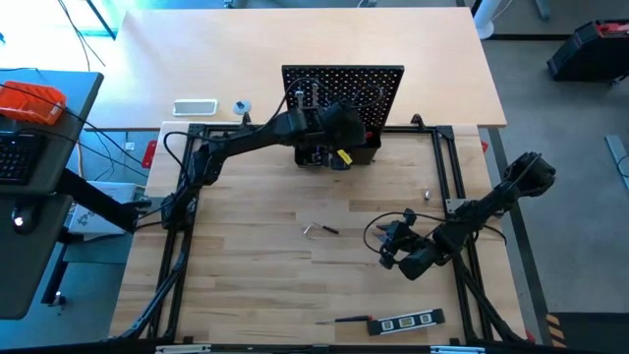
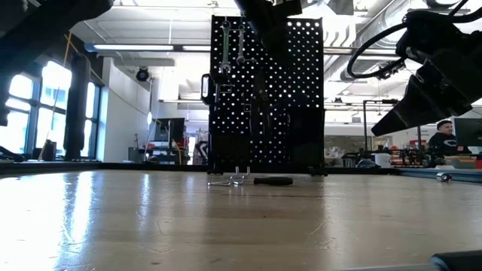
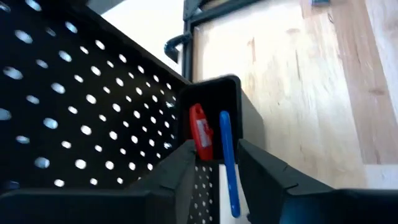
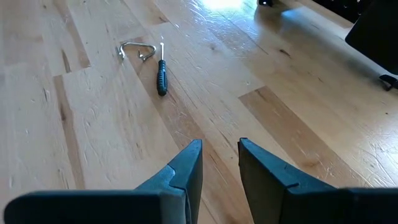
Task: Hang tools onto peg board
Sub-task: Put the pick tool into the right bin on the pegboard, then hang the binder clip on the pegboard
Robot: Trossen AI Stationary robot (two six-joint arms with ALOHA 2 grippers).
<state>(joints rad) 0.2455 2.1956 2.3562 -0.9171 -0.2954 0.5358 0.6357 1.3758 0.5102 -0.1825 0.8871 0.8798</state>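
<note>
The left claw (image 3: 219,165) is up at the peg board (image 1: 344,87), over a black box (image 3: 214,102) at the board's base. Its 2 fingers (image 3: 171,177) are a little apart, and a blue hex key (image 3: 227,165) stands between them. The key's top end reaches to the mouth of the box. I cannot tell if the fingers are touching the key. A red tool (image 3: 199,132) sits in the box just beside the key.

2 wrenches (image 2: 232,49) hang high on the board.

The right claw (image 4: 219,163) hangs above the bare table (image 1: 256,265), on the right side. Its fingers are narrow and hold nothing. A small screwdriver (image 4: 161,73) lies on the wood ahead of it, well apart from it. A bent metal hook (image 4: 137,50) lies just beside the screwdriver.

A level (image 1: 405,321) and another screwdriver (image 1: 346,320) lie at the near edge of the table.
</note>
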